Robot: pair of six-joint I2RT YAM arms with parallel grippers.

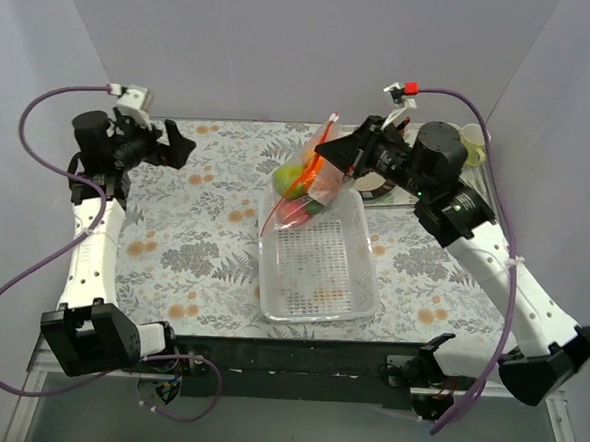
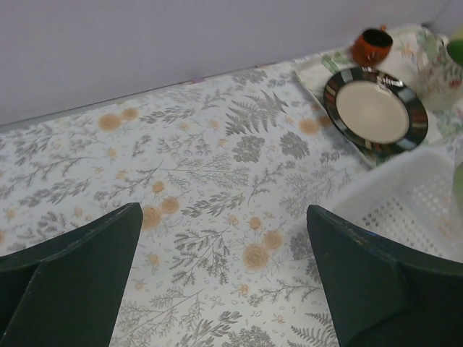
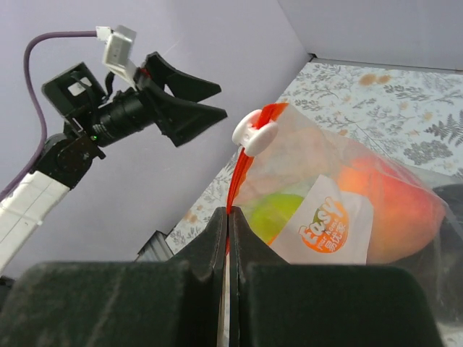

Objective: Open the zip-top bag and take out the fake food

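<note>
Over frame centre: one white basket [image 1: 317, 267] | one zip-top bag [image 1: 329, 188] hangs above its far end, red strip pinched tight in right gripper [image 1: 324, 158] | left gripper [image 1: 179, 144], upper left, spread, empty | fake food [image 1: 290, 176] inside, four pieces discernible | one slider [image 3: 255, 130]: left should draw it along the strip.

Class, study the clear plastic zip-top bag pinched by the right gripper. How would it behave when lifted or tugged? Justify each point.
The clear plastic zip-top bag is probably floppy: held only by its orange-red zip strip in the right gripper, it sags around the glossy plastic fruits. That bulging load likely makes it bottom-heavy and prone to swing.
</note>
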